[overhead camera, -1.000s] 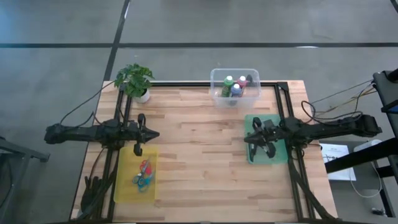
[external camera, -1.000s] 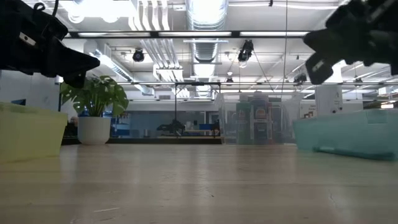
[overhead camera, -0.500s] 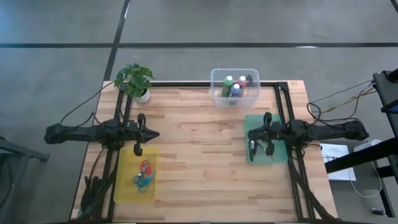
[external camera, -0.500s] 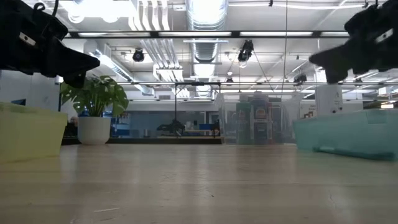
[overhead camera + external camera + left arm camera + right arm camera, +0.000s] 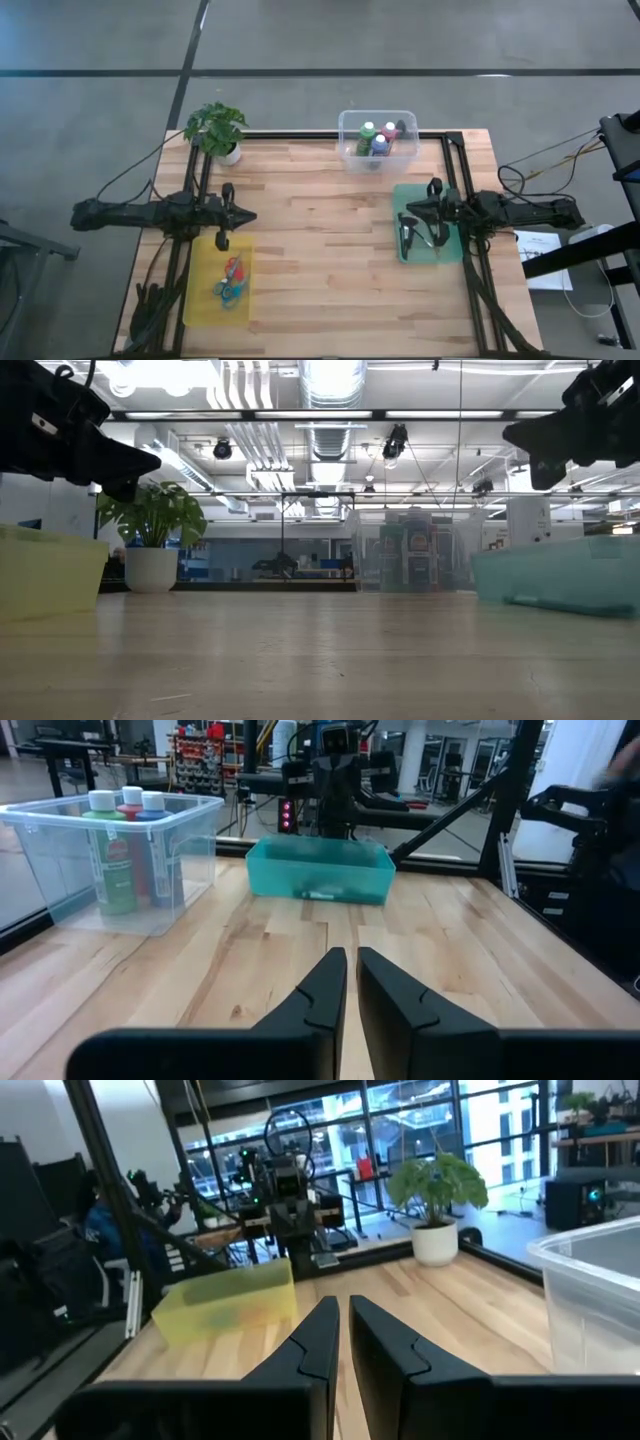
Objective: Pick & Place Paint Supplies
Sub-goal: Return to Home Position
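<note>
Above bin (image 5: 430, 256), right gripper (image 5: 409, 213) farther back

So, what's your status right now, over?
Both shut, empty: left gripper by yellow bin, right gripper over green bin. All binned: bottles, brushes, scissors. Nothing in the way.

Open table (image 5: 320, 250) middle, bins (image 5: 341, 135) at edges

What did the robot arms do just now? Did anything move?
The right end effector stayed over the green bin, levelled out and drew back toward the table's right edge, shut and holding nothing. The left end effector stayed where it was by the yellow bin. Neither bin moved, nor did the plant.
</note>
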`<state>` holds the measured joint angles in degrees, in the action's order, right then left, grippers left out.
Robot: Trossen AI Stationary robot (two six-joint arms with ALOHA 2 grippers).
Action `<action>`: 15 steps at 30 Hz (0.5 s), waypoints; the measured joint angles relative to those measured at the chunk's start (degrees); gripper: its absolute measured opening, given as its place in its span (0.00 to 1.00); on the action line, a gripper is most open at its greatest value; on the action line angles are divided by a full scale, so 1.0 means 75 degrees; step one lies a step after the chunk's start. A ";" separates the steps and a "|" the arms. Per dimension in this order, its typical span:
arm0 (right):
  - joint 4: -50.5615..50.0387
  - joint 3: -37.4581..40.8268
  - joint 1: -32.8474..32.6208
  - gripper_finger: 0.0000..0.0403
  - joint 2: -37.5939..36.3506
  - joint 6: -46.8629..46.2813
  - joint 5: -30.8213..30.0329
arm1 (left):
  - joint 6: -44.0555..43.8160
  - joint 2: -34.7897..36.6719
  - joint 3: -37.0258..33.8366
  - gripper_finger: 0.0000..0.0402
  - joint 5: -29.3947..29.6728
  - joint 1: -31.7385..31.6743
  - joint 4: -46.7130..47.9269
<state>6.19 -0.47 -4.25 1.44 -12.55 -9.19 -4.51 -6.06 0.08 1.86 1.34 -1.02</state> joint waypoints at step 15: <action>0.0002 0.0000 0.0000 0.07 0.0025 0.0091 0.0009 | 0.0000 -0.0024 0.0000 0.10 0.0000 -0.0002 0.0000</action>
<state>6.21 -0.47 -4.25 1.63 -11.87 -9.13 -4.51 -6.24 0.08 1.86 1.32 -1.02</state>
